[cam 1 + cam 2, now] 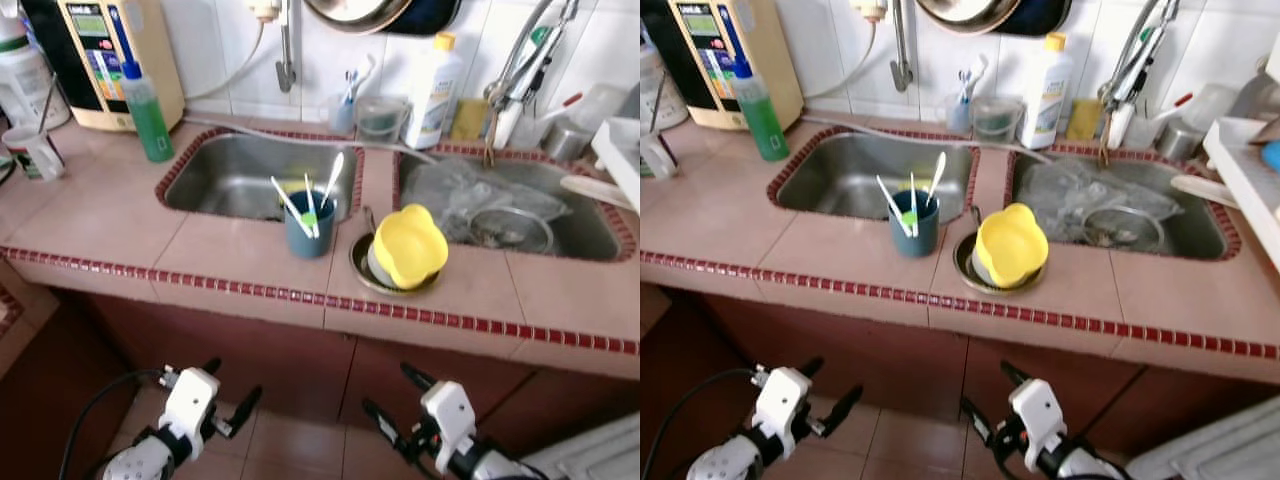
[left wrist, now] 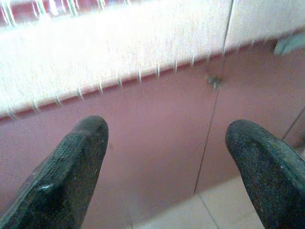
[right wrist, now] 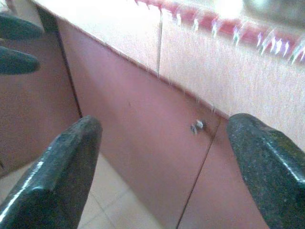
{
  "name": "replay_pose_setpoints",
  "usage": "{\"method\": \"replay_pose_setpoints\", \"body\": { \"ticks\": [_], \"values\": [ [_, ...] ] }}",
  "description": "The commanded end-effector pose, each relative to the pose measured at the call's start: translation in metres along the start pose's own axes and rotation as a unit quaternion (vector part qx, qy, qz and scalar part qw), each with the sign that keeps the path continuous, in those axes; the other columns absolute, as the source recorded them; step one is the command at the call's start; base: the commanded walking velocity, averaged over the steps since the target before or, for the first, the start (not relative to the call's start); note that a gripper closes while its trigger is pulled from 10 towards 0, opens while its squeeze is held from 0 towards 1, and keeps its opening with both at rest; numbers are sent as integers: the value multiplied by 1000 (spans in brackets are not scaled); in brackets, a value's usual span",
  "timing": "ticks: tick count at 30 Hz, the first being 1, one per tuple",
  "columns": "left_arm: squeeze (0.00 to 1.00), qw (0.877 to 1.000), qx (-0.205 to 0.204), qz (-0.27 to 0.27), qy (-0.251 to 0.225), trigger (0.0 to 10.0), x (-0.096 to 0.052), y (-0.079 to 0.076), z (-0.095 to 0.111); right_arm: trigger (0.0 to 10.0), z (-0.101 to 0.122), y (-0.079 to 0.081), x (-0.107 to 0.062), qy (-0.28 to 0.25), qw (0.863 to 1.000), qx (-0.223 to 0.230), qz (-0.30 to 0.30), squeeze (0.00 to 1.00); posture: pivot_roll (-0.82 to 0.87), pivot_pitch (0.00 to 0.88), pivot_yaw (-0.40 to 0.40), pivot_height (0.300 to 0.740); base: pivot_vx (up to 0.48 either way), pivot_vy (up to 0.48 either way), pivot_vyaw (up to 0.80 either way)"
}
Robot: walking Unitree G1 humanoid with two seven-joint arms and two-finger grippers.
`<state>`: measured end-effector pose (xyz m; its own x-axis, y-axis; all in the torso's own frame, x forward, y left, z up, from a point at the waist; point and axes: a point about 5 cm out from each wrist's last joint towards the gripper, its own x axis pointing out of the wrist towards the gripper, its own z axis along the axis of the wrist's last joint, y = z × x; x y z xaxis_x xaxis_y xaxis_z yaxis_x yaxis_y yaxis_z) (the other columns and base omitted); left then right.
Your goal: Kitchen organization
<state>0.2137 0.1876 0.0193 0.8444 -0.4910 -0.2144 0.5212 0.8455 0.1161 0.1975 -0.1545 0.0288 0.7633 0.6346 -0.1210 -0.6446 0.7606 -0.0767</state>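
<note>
On the tiled bench [image 1: 110, 215] with its red-trimmed edge, a dark blue cup [image 1: 309, 226] stands just in front of the left sink [image 1: 240, 175], holding several white utensils [image 1: 292, 207] that lean out of it. Just beside the cup, on the strip of bench between the two basins, a yellow flower-shaped bowl [image 1: 410, 245] sits tilted in a round metal dish [image 1: 360, 266]. The right sink [image 1: 590, 235] holds a wire strainer [image 1: 512, 228] and some crumpled clear plastic [image 1: 455, 190]. A green soap bottle [image 1: 147, 110] stands at the back left near a beige appliance [image 1: 105, 55], and a mug [image 1: 35, 152] sits at the far left. A white bottle with a yellow cap [image 1: 432, 90] stands against the wall tiles behind the sinks.

Both arms hang low in front of the reddish cabinet doors [image 1: 250, 355], well below the bench edge and well apart from everything on it. The left gripper [image 1: 236, 392] has its jaws spread wide with nothing between them; the left wrist view looks past the two black fingers [image 2: 71, 167] at the cabinet front and the bench's edge. The right gripper [image 1: 393, 397] likewise has its jaws wide apart and empty, pointing at the cabinet doors in the right wrist view, where a small knob [image 3: 198, 126] shows between its fingers [image 3: 62, 171].
</note>
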Motion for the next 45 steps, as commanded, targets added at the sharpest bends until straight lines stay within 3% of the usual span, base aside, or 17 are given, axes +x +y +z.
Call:
{"method": "replay_pose_setpoints", "body": {
  "ticks": [1, 4, 7, 8, 9, 14, 17, 19, 23, 27, 36, 43, 45],
  "values": [
    [0, 1000, 2, -5, -7, 10000, 0, 2, 7, 10000, 11, -3, 2, -15, 1000, -6, 5, 0, 8, 0, 12, 740, 0, 0, 0],
    [0, 999, -19, -11, -30, 10000, 4, 4, 27, 10000, 34, -5, 7, -47, 999, -15, 11, 0, 11, 0, 11, 740, 0, 0, 0],
    [0, 999, -35, -15, -36, 10000, 5, 4, 35, 10000, 43, -6, 9, -57, 998, -20, 15, 0, 11, 0, 11, 740, 0, 0, 0],
    [0, 997, -42, -2, -62, 10000, 16, 15, 57, 10000, 64, -14, 20, -85, 996, -30, 17, 0, 15, 0, 6, 740, 0, 0, 0],
    [0, 996, -42, 3, -73, 10000, 20, 19, 65, 10000, 73, -17, 23, -96, 995, -36, 18, 0, 15, 0, 6, 740, 0, 0, 0],
    [0, 994, -46, 17, -99, 10000, 27, 31, 90, 10000, 95, -25, 30, -117, 992, -48, 21, 0, 17, 0, 2, 740, 0, 0, 0],
    [0, 994, -46, 17, -99, 10000, 27, 31, 90, 10000, 95, -25, 30, -117, 992, -48, 21, 0, 17, 0, 2, 740, 0, 0, 0],
    [0, 992, -41, 34, -118, 10000, 30, 41, 108, 10000, 112, -36, 34, -137, 989, -56, 6, 0, 21, 0, -8, 740, 0, 0, 0],
    [0, 986, -82, 76, -126, 10000, 30, 53, 116, 10000, 130, -54, 36, -161, 985, -57, -32, 0, 21, 0, -13, 740, 0, 0, 0],
    [0, 985, -91, 82, -124, 10000, 30, 51, 117, 10000, 132, -59, 35, -159, 984, -60, -46, 0, 19, 0, -15, 740, 0, 0, 0],
    [0, 987, -91, 60, -120, 10000, 40, 21, 130, 10000, 144, -80, 22, -164, 975, -85, -122, 0, 0, 0, -20, 740, 0, 0, 0],
    [0, 988, -68, 80, -111, 10000, 43, 16, 132, 10000, 138, -81, 20, -164, 968, -65, -178, 0, -5, 13, -21, 740, 0, 0, 0],
    [0, 987, -72, 100, -103, 10000, 44, 16, 129, 10000, 134, -74, 24, -166, 967, -48, -187, 0, -7, 17, -22, 740, 0, 0, 0]
  ]
}}
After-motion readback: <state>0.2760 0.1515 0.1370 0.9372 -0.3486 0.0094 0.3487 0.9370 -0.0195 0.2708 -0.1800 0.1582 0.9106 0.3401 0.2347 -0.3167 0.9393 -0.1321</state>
